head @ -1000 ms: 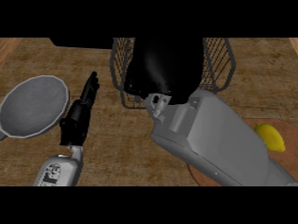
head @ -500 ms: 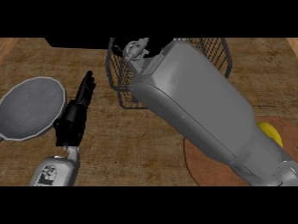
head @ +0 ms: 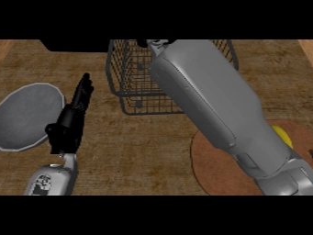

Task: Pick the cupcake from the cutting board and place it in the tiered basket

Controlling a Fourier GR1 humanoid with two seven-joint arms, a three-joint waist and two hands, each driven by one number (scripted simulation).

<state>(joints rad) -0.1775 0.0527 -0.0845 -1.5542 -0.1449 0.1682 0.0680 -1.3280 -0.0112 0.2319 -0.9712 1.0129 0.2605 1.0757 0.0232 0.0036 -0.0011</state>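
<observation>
The black wire tiered basket [head: 127, 87] stands at the back of the wooden counter. My right forearm [head: 206, 105] stretches from the lower right up over the basket. Only a dark sliver of my right hand [head: 146, 43] shows at the view's top edge, above the basket's rear. The cupcake is nowhere to be seen. The round brown cutting board [head: 213, 160] lies at the lower right, half hidden under the forearm. My left hand [head: 69, 126] rests open left of the basket, fingers straight and pointing away, holding nothing.
A grey round pan [head: 23, 117] with a handle lies at the left. A yellow fruit [head: 283, 137] sits on the cutting board, beside the forearm. A dark block [head: 70, 44] stands at the back left.
My right arm has reached farther forward over the basket. Its hand, seen at the basket's front rim a second ago, has slid almost out past the top edge. The left hand has barely moved.
</observation>
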